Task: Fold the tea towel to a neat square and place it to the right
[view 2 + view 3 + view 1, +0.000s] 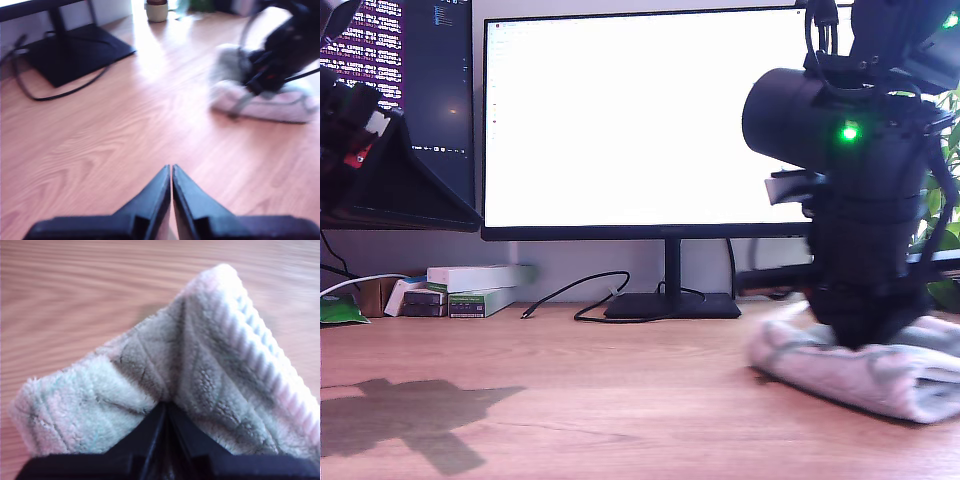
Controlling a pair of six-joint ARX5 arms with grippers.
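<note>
— Pinched tight, my second gripper [165,412] has its jaws closed on the tea towel [200,370], cloth bunched to either side of the tips. Agreed?

— Agreed, going by the second wrist view. The ribbed hem [265,340] runs along one edge of the fold, just past the jaws.

— The exterior view hides that grip. There the second arm [865,200] stands right over the tea towel [880,375], which lies folded on the wooden desk [570,400] at the exterior view's right.

— And my first gripper [171,172]?

— Its jaws are pressed together on nothing, over bare desk [125,130]. Well ahead of its tips, the first wrist view shows the towel [270,105] with the other arm on it, blurred.

— Anything else only that view gives?

— A small pot at the far edge of the desk. The exterior view adds the white monitor [640,115] screen behind and small boxes [470,290] at its left.
</note>
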